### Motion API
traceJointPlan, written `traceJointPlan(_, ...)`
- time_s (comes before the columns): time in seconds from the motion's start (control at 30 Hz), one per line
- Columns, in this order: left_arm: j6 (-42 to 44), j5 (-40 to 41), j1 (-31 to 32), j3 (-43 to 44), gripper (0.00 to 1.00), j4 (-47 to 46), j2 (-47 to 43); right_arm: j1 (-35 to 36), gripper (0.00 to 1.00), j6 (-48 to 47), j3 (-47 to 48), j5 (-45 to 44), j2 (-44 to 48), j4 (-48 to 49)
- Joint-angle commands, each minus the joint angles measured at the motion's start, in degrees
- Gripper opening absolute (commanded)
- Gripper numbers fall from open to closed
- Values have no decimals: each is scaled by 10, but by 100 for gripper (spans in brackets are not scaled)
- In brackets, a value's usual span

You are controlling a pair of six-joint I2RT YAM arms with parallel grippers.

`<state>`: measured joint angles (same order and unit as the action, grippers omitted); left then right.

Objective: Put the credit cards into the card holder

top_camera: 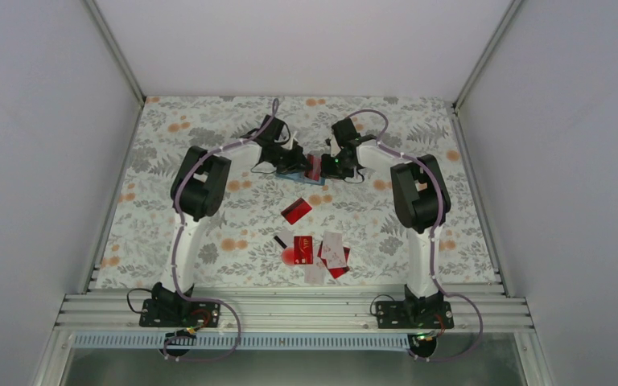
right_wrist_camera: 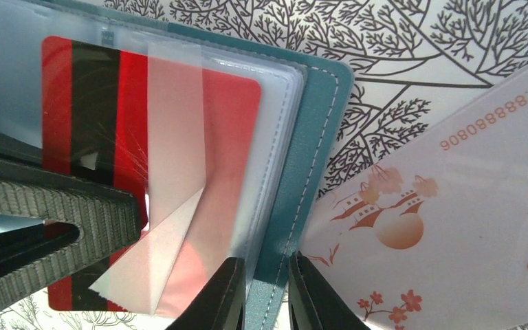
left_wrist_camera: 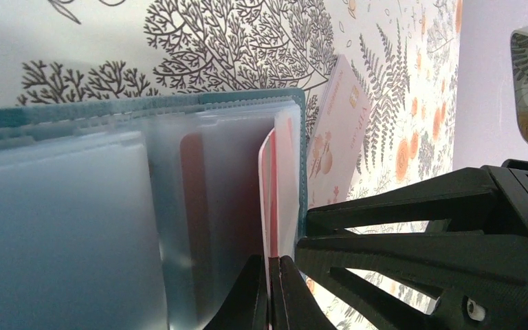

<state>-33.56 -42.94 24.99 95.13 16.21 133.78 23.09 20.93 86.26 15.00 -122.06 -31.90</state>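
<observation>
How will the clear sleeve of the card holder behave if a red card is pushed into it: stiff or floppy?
Probably floppy: a corner of the clear sleeve lies folded across the red card. It may buckle rather than open. The card holder looks thin and light, so it could slide unless held.

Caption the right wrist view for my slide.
Red card partly sleeved in teal card holder, right gripper pinching its cover.

One camera looks down from behind; both wrist cameras closely share the card holder [right_wrist_camera: 316, 158] [left_wrist_camera: 247, 98].
</observation>
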Motion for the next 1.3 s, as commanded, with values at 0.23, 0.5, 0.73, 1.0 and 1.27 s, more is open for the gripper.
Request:
traceJointPlan(0.23,73,37,17,49,5,115,67,1,18,-18,0,-19,7,-56)
traceJointPlan(0.5,84,59,22,68,28,162,60,1,19,-26,16,-18,12,-66)
traceJointPlan(0.73,93,97,23,67,49,222,16,0,21,-22,28,-29,38,-94)
traceJointPlan(1.0,120,145,27,92,75,294,-19,-1,26,-9,19,-57,104,-116)
traceJointPlan(1.27,165,264,28,109,90,330,-98,-2,30,30,-37,-53,184,-108)
